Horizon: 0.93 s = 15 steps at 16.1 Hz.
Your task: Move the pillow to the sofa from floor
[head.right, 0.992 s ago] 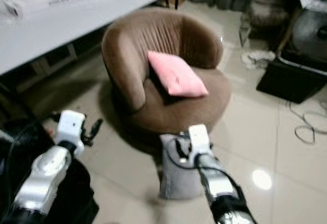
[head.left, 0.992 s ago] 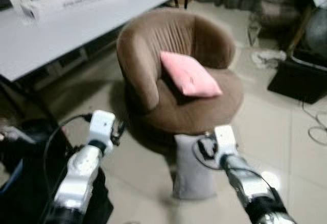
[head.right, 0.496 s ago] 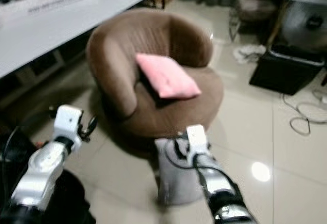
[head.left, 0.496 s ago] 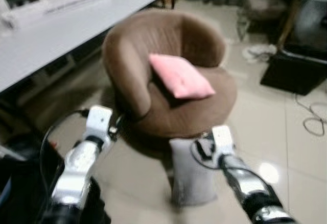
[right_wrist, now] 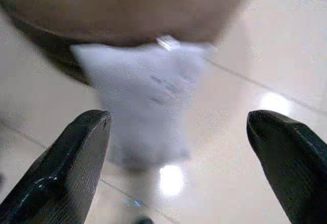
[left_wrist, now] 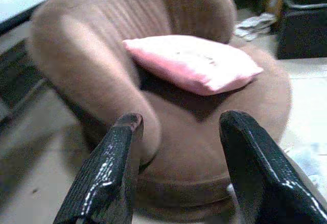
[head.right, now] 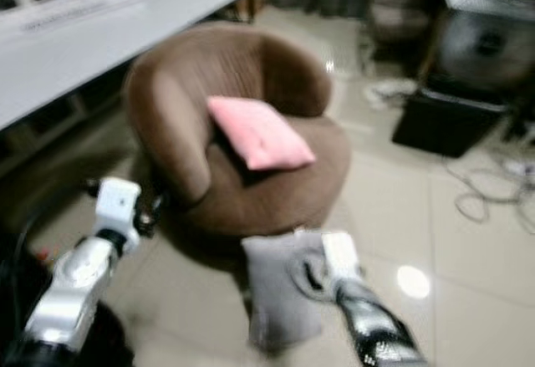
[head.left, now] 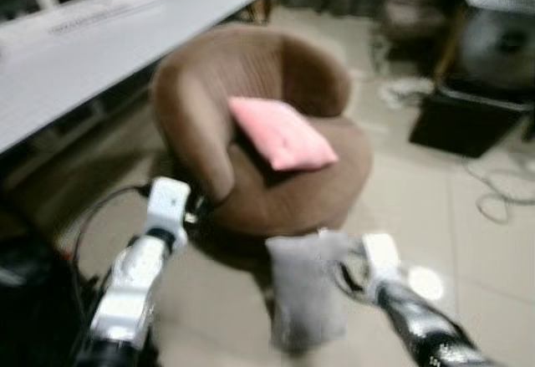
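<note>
While the grey pillow (head.left: 305, 287) lies on the tiled floor (head.left: 468, 242) against the brown sofa's (head.left: 259, 133) front edge, both the right gripper (right_wrist: 179, 147) and left gripper (left_wrist: 179, 168) hang spread and empty, seemingly readying a grab.

Both arms raised forward; left gripper (left_wrist: 176, 170), right gripper (right_wrist: 176, 168) jaws spread.

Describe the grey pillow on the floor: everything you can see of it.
The grey pillow is a soft, light grey fabric cushion, roughly rectangular, standing on edge on the pale tiled floor right in front of the brown round armchair; whether it leans on the chair's base is unclear. A small tag shows at its top edge in the right wrist view. The right gripper is open and pointed at it, not yet touching. The picture is blurred, so finer detail cannot be made out.
</note>
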Motion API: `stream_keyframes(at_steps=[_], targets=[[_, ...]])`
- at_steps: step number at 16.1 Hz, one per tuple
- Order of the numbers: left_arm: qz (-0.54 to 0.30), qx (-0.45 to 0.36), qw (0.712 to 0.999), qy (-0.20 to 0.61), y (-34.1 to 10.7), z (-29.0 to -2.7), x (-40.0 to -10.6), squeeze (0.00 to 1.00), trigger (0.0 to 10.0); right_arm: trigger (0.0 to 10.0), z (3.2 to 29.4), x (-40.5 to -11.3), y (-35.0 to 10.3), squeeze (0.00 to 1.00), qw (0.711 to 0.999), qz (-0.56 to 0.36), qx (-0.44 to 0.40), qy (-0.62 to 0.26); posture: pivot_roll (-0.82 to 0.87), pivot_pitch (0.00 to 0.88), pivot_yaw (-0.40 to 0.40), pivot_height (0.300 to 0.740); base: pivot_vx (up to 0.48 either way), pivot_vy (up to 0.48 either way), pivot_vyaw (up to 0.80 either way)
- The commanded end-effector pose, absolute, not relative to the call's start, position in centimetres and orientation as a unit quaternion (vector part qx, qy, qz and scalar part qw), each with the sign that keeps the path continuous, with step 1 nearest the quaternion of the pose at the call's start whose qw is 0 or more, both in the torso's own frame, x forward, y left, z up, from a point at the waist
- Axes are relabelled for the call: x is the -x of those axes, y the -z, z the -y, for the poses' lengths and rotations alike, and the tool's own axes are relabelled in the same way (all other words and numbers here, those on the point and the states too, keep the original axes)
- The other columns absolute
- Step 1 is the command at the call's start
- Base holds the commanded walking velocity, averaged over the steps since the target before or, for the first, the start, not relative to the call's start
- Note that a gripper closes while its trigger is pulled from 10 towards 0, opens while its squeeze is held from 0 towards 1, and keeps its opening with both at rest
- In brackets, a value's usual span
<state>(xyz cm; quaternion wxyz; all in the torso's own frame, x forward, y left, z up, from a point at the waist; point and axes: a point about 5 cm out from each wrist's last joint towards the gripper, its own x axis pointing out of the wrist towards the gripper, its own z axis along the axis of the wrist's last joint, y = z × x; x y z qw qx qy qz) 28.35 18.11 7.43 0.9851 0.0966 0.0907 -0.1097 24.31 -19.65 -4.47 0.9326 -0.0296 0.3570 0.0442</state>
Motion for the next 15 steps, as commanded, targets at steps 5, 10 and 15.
stream_keyframes(at_steps=[5,10,15], targets=[[-0.091,-0.101,0.985,0.110,-7.5,-18.4,-28.3,0.00,10.0,10.0,21.8,-23.4,4.7,0.00,0.927,-0.371,0.032,-0.035,0.13,0.000,-0.016,0.740,0.269,0.000,0.00],[-0.090,-0.078,0.989,0.082,-7.3,-18.9,-27.9,0.00,10.0,10.0,21.2,-24.3,4.1,0.00,0.938,-0.342,0.022,-0.051,0.15,0.000,-0.045,0.740,0.314,0.000,0.00],[-0.087,-0.080,0.990,0.081,-7.4,-18.9,-28.1,0.00,10.0,10.0,16.5,-27.6,1.7,0.00,0.961,-0.256,0.014,-0.100,0.16,0.000,-0.047,0.740,0.350,0.000,0.00]])
